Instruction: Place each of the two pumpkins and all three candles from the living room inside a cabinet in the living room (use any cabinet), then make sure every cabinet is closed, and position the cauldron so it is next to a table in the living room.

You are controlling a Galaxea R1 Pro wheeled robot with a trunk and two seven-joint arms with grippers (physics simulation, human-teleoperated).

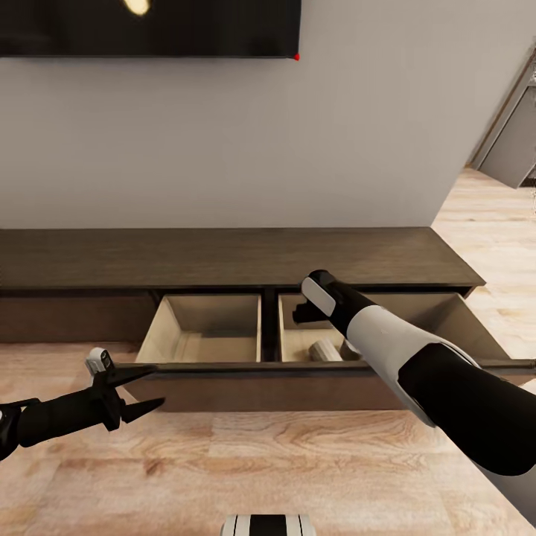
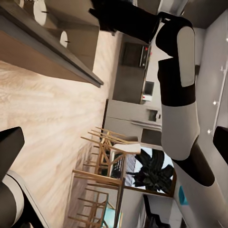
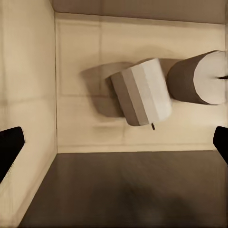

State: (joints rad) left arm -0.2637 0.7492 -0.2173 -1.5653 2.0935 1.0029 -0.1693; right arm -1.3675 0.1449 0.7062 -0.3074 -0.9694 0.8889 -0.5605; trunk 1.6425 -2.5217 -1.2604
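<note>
Your right gripper (image 3: 114,142), jaws spread and empty, is hovering over two candles (image 3: 142,92) lying between them in the cabinet (image 1: 223,257); they look light, rigid and prone to rolling—pinch across the sides.

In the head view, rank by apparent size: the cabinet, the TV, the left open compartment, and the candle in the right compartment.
Largest to smallest as seen:
1. cabinet, spanning most of the view's width
2. TV, though cropped by the picture's edge, so its full size is unknown
3. left open compartment
4. candle, partly hidden by the right arm
</note>
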